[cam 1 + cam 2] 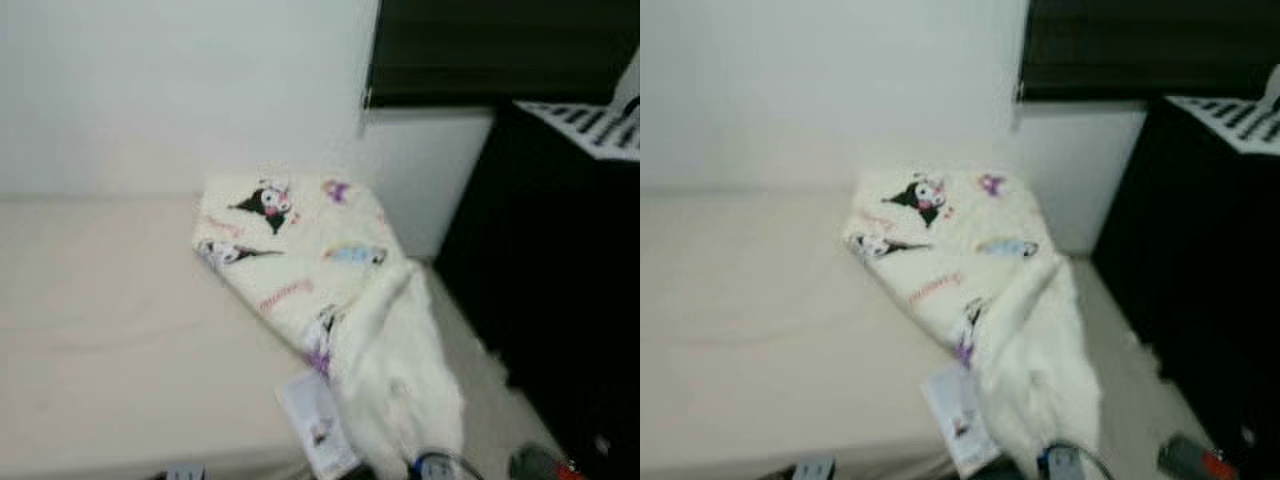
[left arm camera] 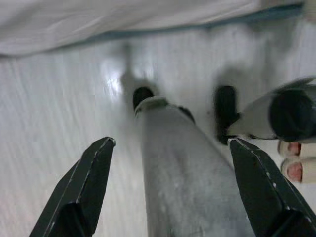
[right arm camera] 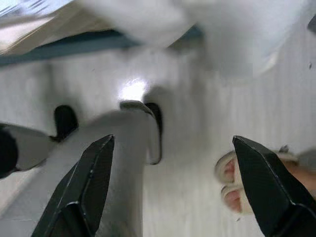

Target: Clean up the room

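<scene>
A cream blanket point(image 1: 300, 250) printed with cartoon figures lies crumpled on the bed's right corner. Its white fluffy side point(image 1: 400, 380) hangs off the edge toward the floor. A printed leaflet point(image 1: 318, 420) pokes out under it. My left gripper point(image 2: 171, 141) hangs open over the pale floor, with my own silver leg between its fingers in the left wrist view. In the right wrist view my right gripper point(image 3: 173, 139) is open too, holding nothing, pointing down at the floor beside the bed's edge.
The bed point(image 1: 100, 300) with a plain cream sheet spreads to the left against a white wall. A tall black cabinet point(image 1: 560, 280) stands at the right, leaving a narrow floor strip. Small items point(image 1: 1195, 460) lie on the floor there. A person's toes point(image 3: 232, 182) are close by.
</scene>
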